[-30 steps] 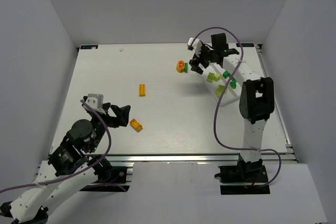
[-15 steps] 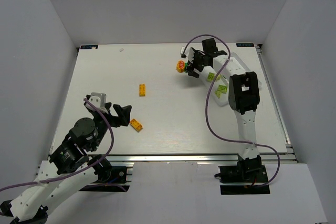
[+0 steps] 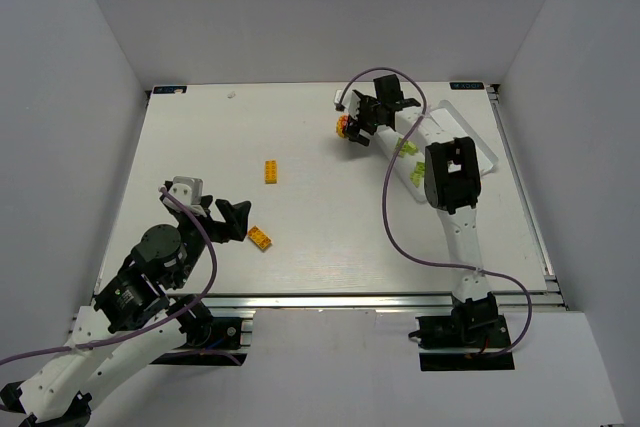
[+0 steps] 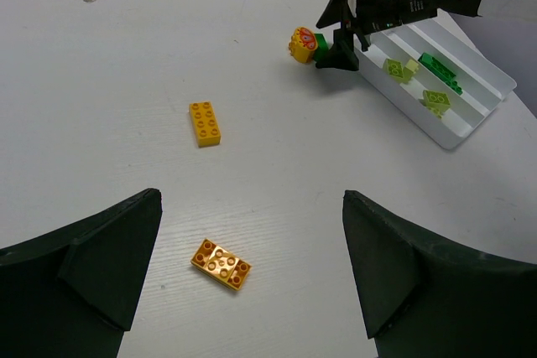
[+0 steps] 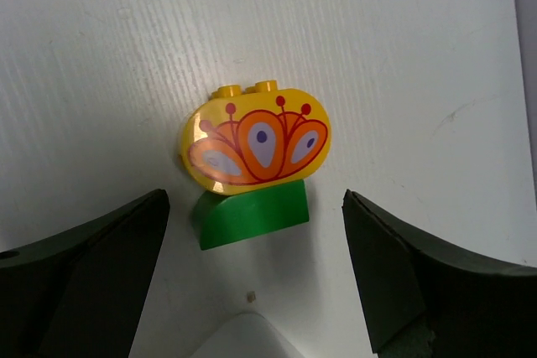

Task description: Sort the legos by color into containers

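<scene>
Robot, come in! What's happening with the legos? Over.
Left gripper open, empty. Right gripper open, over round orange piece and green brick. Two orange bricks loose on table. Nothing blocking.

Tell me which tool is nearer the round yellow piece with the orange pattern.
Right. The right tool is open, directly over the round piece. The left tool is open far across the table, close to an orange brick near its own base.
</scene>
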Available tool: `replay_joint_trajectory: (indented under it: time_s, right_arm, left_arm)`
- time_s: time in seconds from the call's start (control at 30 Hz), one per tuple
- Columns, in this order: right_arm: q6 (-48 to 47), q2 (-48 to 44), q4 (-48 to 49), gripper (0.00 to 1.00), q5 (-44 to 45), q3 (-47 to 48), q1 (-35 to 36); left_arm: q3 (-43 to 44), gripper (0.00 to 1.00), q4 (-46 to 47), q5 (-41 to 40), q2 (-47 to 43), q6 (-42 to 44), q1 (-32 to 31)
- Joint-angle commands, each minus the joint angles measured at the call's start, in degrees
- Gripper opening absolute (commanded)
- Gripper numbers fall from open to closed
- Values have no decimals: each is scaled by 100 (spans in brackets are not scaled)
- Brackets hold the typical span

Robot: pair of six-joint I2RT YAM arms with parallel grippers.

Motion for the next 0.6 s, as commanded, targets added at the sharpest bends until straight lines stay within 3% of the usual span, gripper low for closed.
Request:
replay_joint_trajectory:
  time_s: [0.0, 0.3, 0.57]
  right_arm:
    - [10, 155, 260, 89, 39, 389, -11]
    - [-95, 463, 190, 86, -40, 670, -29]
    - [-209, 428, -144, 70, -180, 653, -73]
  left_arm:
    - [-19, 98, 81, 85, -10, 54, 19]
    - [-19, 98, 98, 59, 78, 81, 19]
    - [-19, 98, 90, 50, 78, 90, 19]
